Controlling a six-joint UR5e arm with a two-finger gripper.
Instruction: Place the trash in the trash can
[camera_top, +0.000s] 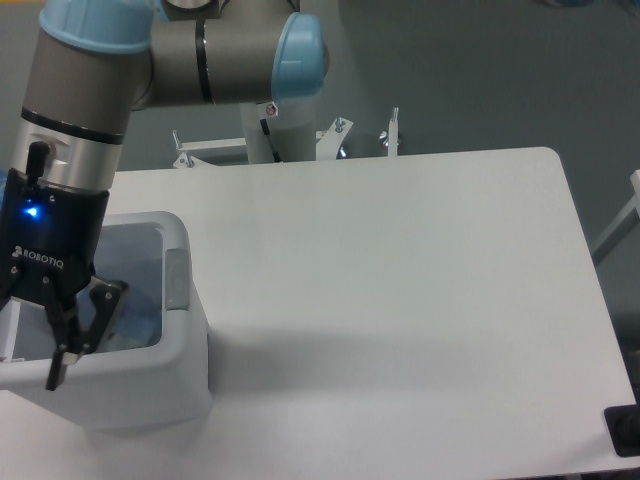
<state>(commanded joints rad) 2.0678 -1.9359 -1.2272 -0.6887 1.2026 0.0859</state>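
The trash can (150, 385) is a white boxy bin at the table's left edge, with a grey patch (177, 279) on its rim. My gripper (30, 368) hangs over the bin's opening at the left border of the view. One dark finger (62, 350) shows in full; the other is cut off by the frame edge. The gripper looks open, with only the white inside of the bin between the fingers. A bluish clear piece of trash (137, 318) lies inside the bin, to the right of the gripper. No wrapper shows.
The white table (400, 300) stretches to the right of the bin. The arm's white mounting post (278, 110) and metal brackets (390, 130) stand behind the far edge. A dark object (625, 430) sits at the lower right corner.
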